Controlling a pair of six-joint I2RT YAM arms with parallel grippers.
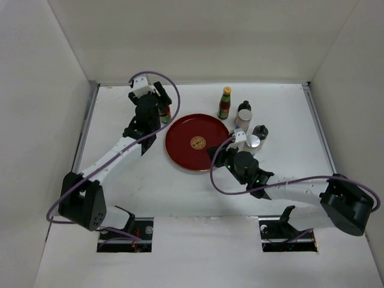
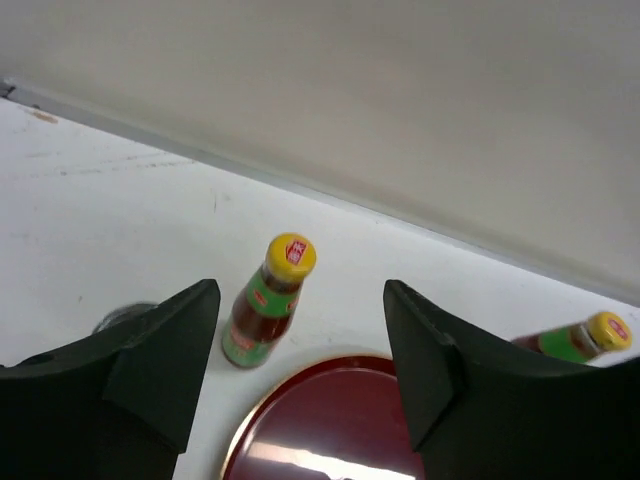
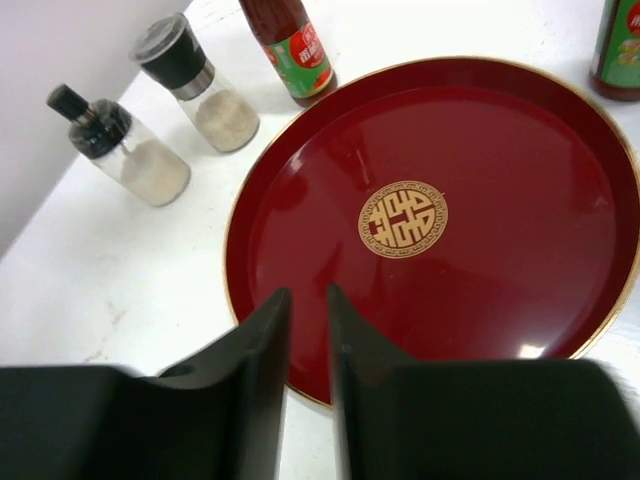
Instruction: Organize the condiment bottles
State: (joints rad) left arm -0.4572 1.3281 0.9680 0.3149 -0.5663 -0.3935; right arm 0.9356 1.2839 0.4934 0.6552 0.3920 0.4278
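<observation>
A round dark-red tray lies mid-table. One red sauce bottle with a yellow cap stands just off the tray's left rim. My left gripper hovers over it, open and empty. In the left wrist view this bottle stands ahead of the fingers, nearer the left one. A second sauce bottle stands behind the tray. Two clear black-capped shakers stand at the tray's right. My right gripper is over the tray's near right rim, its jaws nearly together and empty. No other jars show.
White walls close in the table on the left, back and right. In the right wrist view the tray holds nothing, with the two shakers and a sauce bottle beyond its rim. A grey smudge shows beside my left finger.
</observation>
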